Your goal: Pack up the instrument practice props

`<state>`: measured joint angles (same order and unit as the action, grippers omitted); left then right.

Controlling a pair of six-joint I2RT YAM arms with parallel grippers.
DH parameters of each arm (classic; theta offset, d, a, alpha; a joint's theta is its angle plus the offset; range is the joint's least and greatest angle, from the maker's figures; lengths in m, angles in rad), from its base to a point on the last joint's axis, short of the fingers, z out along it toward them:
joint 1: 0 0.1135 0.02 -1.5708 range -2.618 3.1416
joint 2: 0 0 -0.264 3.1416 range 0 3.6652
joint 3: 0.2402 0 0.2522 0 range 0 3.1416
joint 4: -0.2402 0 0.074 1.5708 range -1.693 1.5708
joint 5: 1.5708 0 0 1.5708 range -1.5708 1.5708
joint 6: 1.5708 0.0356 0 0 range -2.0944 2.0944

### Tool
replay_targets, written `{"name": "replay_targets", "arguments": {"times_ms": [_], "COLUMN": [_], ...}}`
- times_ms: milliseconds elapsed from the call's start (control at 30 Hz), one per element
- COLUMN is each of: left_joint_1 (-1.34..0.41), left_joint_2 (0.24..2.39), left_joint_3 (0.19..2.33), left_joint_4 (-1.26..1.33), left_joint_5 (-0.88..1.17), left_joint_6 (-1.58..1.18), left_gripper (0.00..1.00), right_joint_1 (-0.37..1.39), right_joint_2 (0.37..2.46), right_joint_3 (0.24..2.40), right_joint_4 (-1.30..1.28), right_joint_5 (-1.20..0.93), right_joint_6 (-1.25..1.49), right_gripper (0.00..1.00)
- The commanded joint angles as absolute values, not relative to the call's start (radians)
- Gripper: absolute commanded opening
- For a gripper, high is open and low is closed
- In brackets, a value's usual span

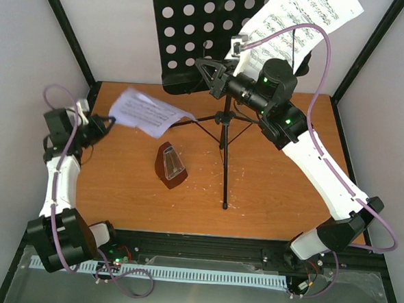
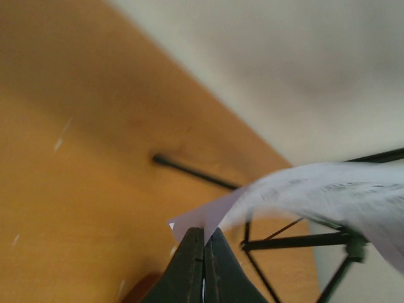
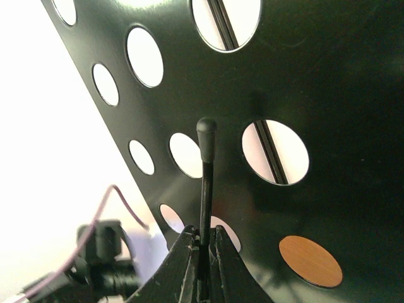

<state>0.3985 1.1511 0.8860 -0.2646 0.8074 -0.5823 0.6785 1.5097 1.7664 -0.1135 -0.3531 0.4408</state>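
Observation:
My left gripper (image 1: 110,122) is shut on the corner of a white sheet-music page (image 1: 149,114) and holds it above the table's left side. The left wrist view shows the closed jaws (image 2: 203,232) pinching that page (image 2: 315,196). My right gripper (image 1: 206,68) is shut on a thin black rod (image 3: 206,164) with a rubber tip, in front of the music stand's perforated desk (image 1: 196,27); the jaws (image 3: 203,233) clamp the rod. Another page (image 1: 299,17) leans on the desk's right side. The red-brown metronome (image 1: 170,165) lies on its back on the table.
The stand's tripod legs (image 1: 225,136) spread over the middle of the brown table (image 1: 281,197); one leg (image 2: 189,170) lies along the table near the held page. Grey walls close in the left, right and back sides.

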Motion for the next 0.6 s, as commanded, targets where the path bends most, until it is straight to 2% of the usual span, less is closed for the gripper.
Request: {"name": "replay_targets", "arguments": {"times_ms": [0,267,500,567], "left_joint_1": [0.404,0.404,0.404,0.404], "left_joint_2": [1.156,1.259,1.315,1.315], "left_joint_3": [0.721,0.575,0.553,0.549], "left_joint_4": [-0.141,-0.035,-0.035,-0.040], "left_joint_5": [0.717,0.679,0.662,0.659], "left_joint_6": [-0.604,-0.614,-0.583,-0.577], "left_gripper": [0.01,0.00,0.00,0.08], "right_joint_1": [0.672,0.672,0.672,0.672], "right_joint_2": [1.516,1.503,1.492,1.484], "right_joint_3": [1.775,1.752,1.751,1.750], "right_joint_4": [-0.140,-0.133,-0.141,-0.139], "right_joint_5": [-0.324,-0.324,-0.331,-0.343], "right_joint_6": [0.414,0.405,0.400,0.402], "right_gripper": [0.03,0.05,0.21,0.30]}}
